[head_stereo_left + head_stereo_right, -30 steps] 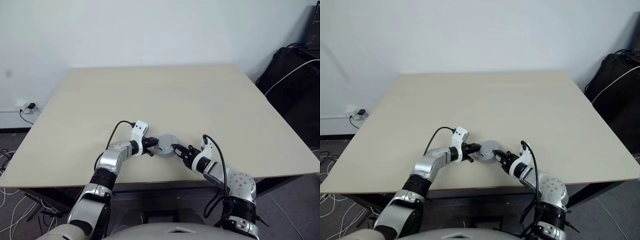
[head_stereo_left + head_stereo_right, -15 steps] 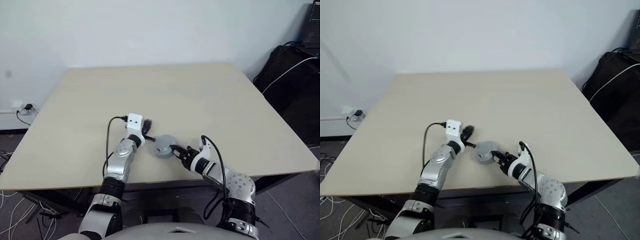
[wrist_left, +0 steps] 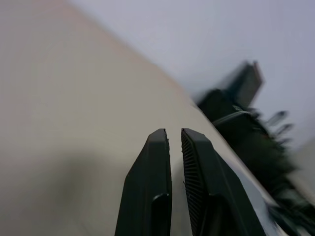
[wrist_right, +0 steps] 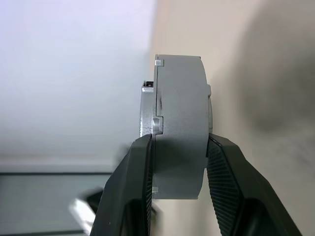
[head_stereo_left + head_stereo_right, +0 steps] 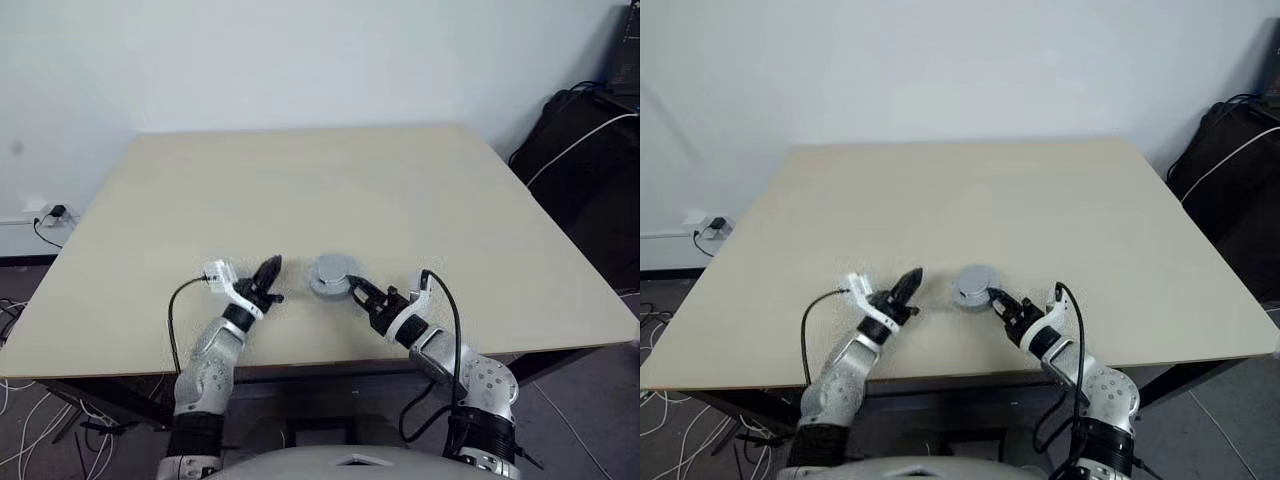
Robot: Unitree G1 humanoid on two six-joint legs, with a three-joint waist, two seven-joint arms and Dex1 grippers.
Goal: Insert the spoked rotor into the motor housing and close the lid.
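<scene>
Right wrist view: right gripper (image 4: 179, 162) clamped on the grey motor housing (image 4: 179, 123) with its lid (image 5: 333, 268) on, held near the counter's (image 5: 300, 190) front edge; left gripper (image 5: 268, 272) shut, empty, just beside.

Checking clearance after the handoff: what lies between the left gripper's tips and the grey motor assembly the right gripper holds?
Nothing: in the left eye view only bare table shows between the shut left gripper and the motor assembly clamped by the right gripper.
</scene>
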